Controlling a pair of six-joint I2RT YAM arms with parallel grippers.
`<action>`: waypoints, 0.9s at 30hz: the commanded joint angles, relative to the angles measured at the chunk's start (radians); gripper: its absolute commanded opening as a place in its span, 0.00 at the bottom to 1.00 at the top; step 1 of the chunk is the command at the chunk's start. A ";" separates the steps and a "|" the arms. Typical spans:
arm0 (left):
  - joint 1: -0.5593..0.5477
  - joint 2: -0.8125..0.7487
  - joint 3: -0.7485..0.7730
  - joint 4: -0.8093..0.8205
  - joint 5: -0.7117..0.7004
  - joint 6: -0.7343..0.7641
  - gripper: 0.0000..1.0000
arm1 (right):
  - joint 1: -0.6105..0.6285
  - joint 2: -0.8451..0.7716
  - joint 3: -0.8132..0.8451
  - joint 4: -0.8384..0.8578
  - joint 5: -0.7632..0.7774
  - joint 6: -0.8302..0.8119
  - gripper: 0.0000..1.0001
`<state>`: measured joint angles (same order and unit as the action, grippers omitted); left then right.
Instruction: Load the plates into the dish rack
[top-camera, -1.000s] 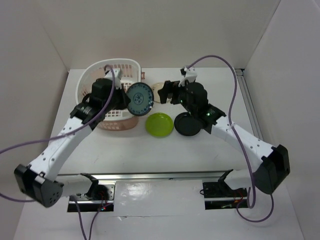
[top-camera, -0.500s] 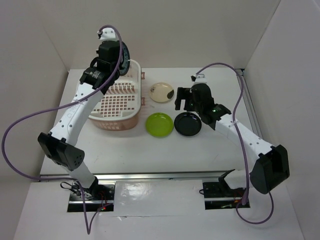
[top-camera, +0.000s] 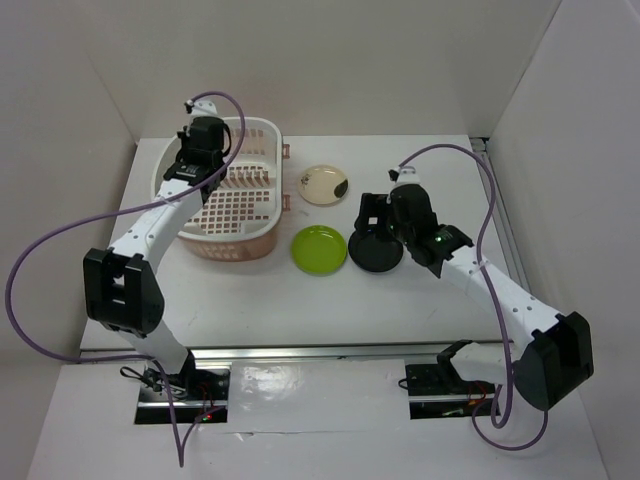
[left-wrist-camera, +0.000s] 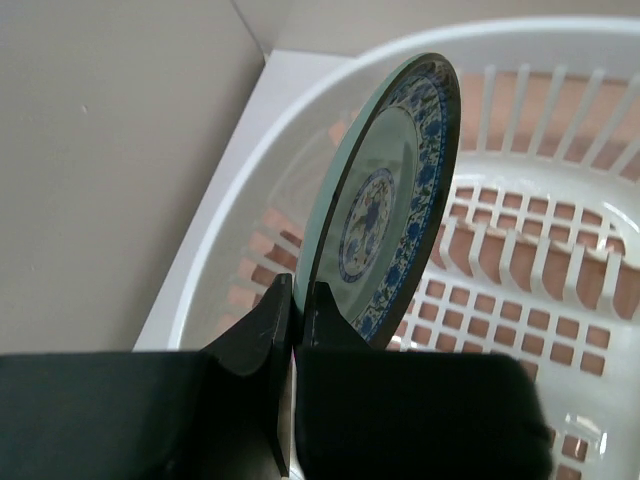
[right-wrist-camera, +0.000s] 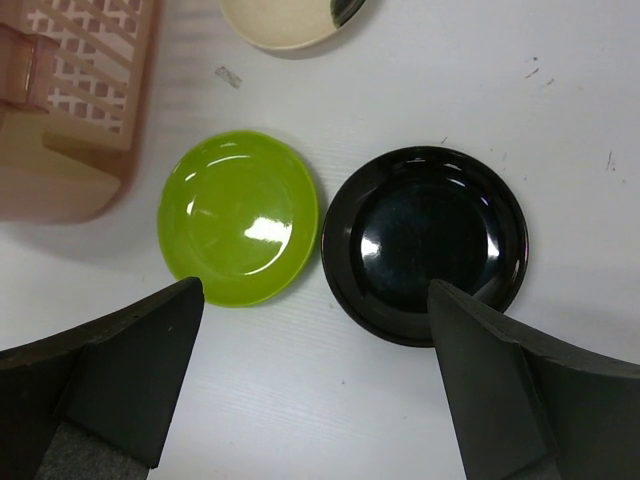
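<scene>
My left gripper (left-wrist-camera: 297, 310) is shut on the rim of the dark teal patterned plate (left-wrist-camera: 390, 200), holding it on edge over the far left end of the pink-and-white dish rack (left-wrist-camera: 300, 110). In the top view the left gripper (top-camera: 197, 165) hangs over the dish rack (top-camera: 258, 130) and hides that plate. My right gripper (right-wrist-camera: 312, 300) is open above the gap between the lime green plate (right-wrist-camera: 240, 215) and the glossy black plate (right-wrist-camera: 425, 240), holding nothing. The cream plate (top-camera: 325, 185) with a dark spot lies flat behind them.
The green plate (top-camera: 319, 249) and black plate (top-camera: 380, 258) lie side by side right of the rack. A corner of the rack (right-wrist-camera: 70, 100) is just left of the green plate. White walls close in the table on three sides.
My left arm swung the teal plate from the rack's right side, up and over, down to its far left end. My right gripper moved from beside the cream plate back toward the black plate.
</scene>
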<state>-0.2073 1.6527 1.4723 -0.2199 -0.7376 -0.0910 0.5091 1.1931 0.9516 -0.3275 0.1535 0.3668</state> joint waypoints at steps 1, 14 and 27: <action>0.029 -0.022 0.002 0.201 -0.029 0.085 0.00 | 0.006 -0.018 -0.013 -0.005 -0.022 0.015 1.00; 0.137 -0.007 -0.103 0.338 0.070 0.146 0.00 | 0.046 0.011 0.001 -0.035 -0.031 0.027 1.00; 0.137 0.096 -0.060 0.361 0.067 0.188 0.00 | 0.046 0.051 0.019 -0.025 -0.040 -0.002 1.00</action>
<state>-0.0708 1.7332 1.3640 0.0669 -0.6674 0.0765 0.5476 1.2324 0.9302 -0.3412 0.1154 0.3927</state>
